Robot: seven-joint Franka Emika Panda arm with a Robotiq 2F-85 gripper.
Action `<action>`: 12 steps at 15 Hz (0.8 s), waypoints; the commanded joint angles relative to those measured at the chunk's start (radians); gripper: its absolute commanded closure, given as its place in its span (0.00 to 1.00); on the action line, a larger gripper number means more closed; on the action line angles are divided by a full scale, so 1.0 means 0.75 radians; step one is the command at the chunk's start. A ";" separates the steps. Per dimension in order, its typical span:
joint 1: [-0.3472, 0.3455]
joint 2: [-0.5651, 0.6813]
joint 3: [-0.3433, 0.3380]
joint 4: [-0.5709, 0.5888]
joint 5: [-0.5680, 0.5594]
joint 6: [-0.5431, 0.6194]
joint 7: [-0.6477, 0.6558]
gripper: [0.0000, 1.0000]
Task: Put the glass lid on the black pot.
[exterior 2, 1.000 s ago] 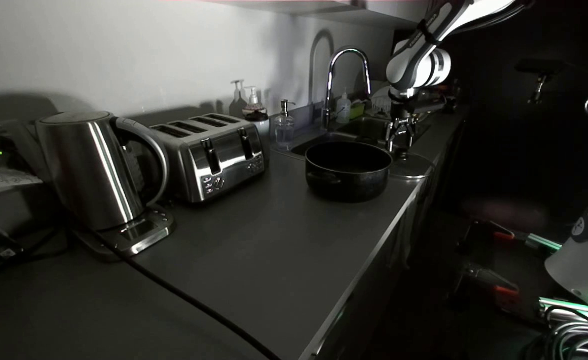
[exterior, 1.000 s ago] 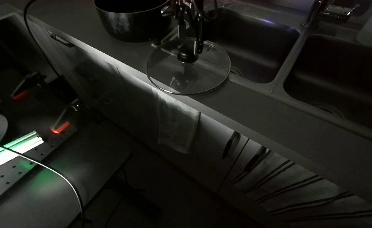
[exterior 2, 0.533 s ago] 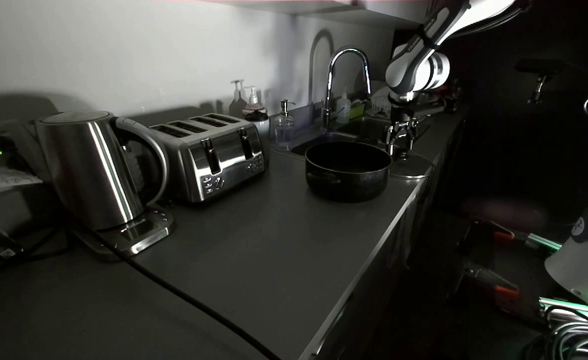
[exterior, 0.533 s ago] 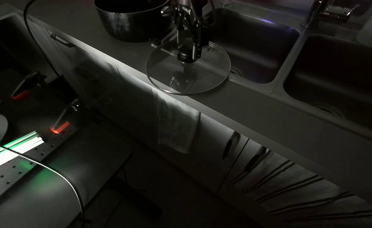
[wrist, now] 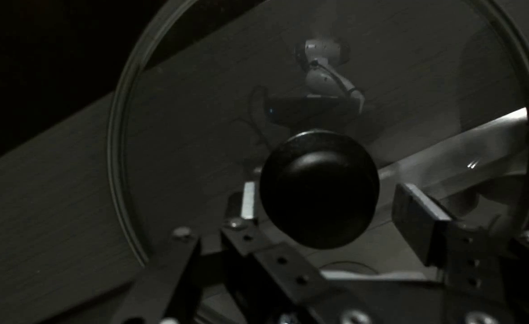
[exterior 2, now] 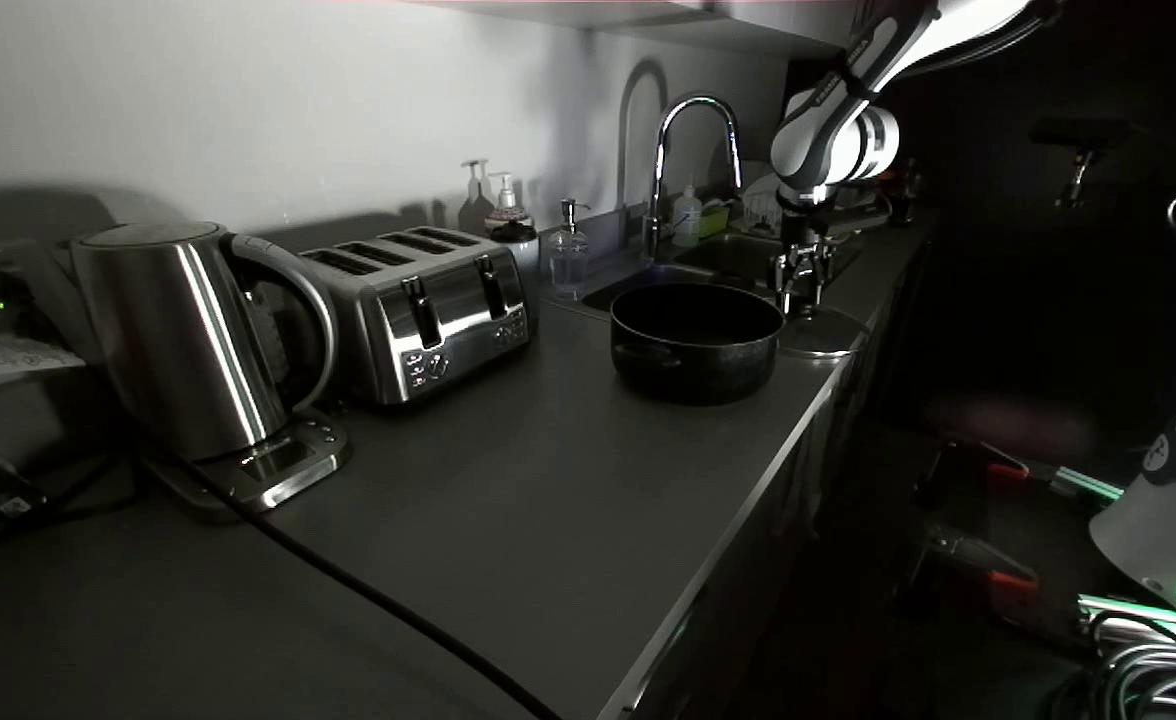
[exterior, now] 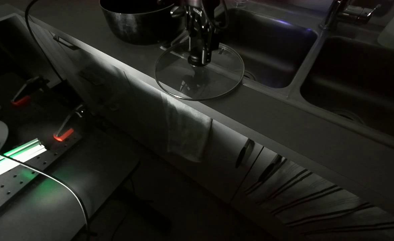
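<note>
The glass lid (exterior: 220,78) lies flat on the counter beside the sink, its rim reaching slightly past the counter's front edge. It also shows in an exterior view (exterior 2: 833,335) behind the pot, and fills much of the wrist view (wrist: 179,135). Its dark knob (wrist: 320,193) faces up. My gripper (wrist: 332,204) is open, one finger on each side of the knob; the left finger is close to it and a wider gap shows at the right finger. The gripper shows in both exterior views (exterior: 199,55) (exterior 2: 801,298). The black pot (exterior: 140,26) (exterior 2: 696,365) stands uncovered beside the lid.
The sink basins (exterior: 292,83) lie behind and beside the lid, with a tall faucet (exterior 2: 660,150). A toaster (exterior 2: 448,340) and a kettle (exterior 2: 183,340) stand along the wall. A black cable (exterior 2: 368,590) crosses the counter. A towel (exterior: 190,134) hangs below the counter edge.
My fingers have drawn closer together around the knob, and the gripper has shifted very slightly. The lid and the pot have not moved.
</note>
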 commanded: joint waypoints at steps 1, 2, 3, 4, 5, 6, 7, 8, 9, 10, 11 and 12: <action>0.000 0.007 -0.001 0.005 -0.027 0.031 0.029 0.55; 0.000 0.006 0.000 0.004 -0.026 0.032 0.029 0.62; 0.000 -0.001 0.000 0.007 -0.026 0.032 0.028 0.69; 0.000 -0.004 0.000 0.008 -0.026 0.032 0.028 0.70; 0.000 -0.006 0.001 0.006 -0.025 0.034 0.026 0.75; 0.001 -0.014 0.001 0.001 -0.027 0.032 0.024 0.75; 0.001 -0.024 0.002 -0.005 -0.026 0.031 0.020 0.75; 0.001 -0.046 0.004 -0.018 -0.026 0.031 0.012 0.75; 0.002 -0.067 0.005 -0.030 -0.026 0.030 0.005 0.75; 0.003 -0.091 0.006 -0.045 -0.026 0.030 -0.002 0.75; 0.006 -0.108 0.007 -0.057 -0.030 0.030 -0.006 0.75; 0.009 -0.134 0.007 -0.073 -0.034 0.031 -0.011 0.75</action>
